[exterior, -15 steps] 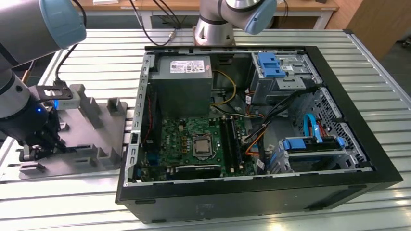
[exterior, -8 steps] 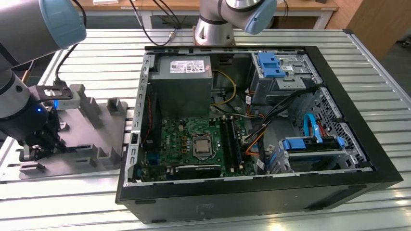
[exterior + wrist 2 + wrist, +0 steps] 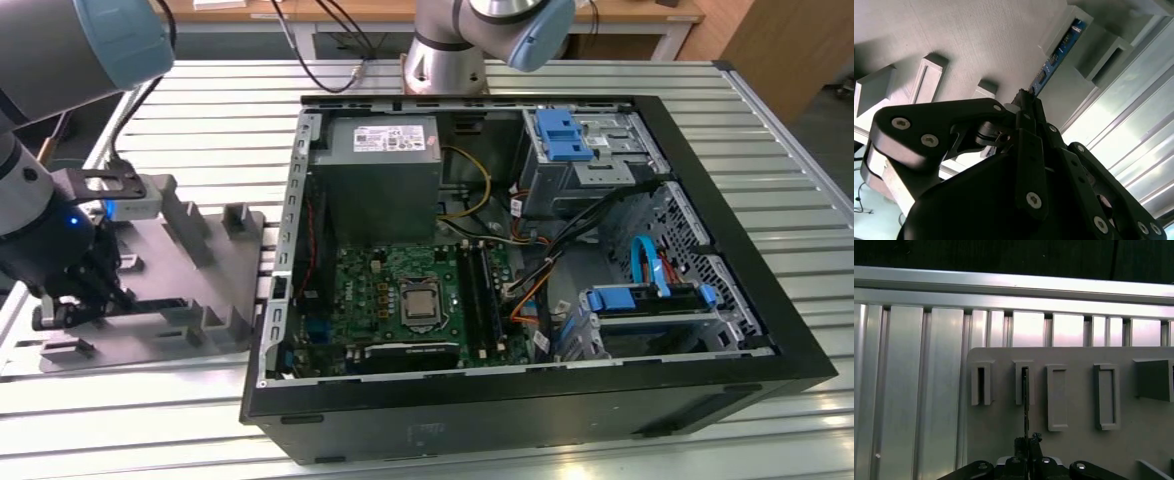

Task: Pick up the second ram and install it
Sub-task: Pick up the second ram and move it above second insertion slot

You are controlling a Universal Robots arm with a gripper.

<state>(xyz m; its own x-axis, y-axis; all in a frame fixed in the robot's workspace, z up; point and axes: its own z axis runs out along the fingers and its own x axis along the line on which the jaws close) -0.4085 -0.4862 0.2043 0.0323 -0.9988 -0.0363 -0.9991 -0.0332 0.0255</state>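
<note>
The second ram (image 3: pixel 1055 56) stands on edge in the slotted posts of the grey fixture tray (image 3: pixel 979 35); it is a slim board with chips along it. In the first wrist view the ram (image 3: pixel 1025 400) shows edge-on as a thin dark line running from a slotted post to my fingers. My gripper (image 3: pixel 1025 101) is shut on the ram's near end. In the exterior view my gripper (image 3: pixel 88 300) hangs low over the tray (image 3: pixel 180 250) at that view's left, outside the computer case.
The open computer case (image 3: pixel 747 300) lies at the exterior view's right, with the motherboard (image 3: pixel 400 270), its long black slots (image 3: pixel 481 295), a grey power supply (image 3: pixel 380 180) and blue drive brackets (image 3: pixel 561 135). The ribbed metal table (image 3: pixel 909 390) lies beyond the tray's edge.
</note>
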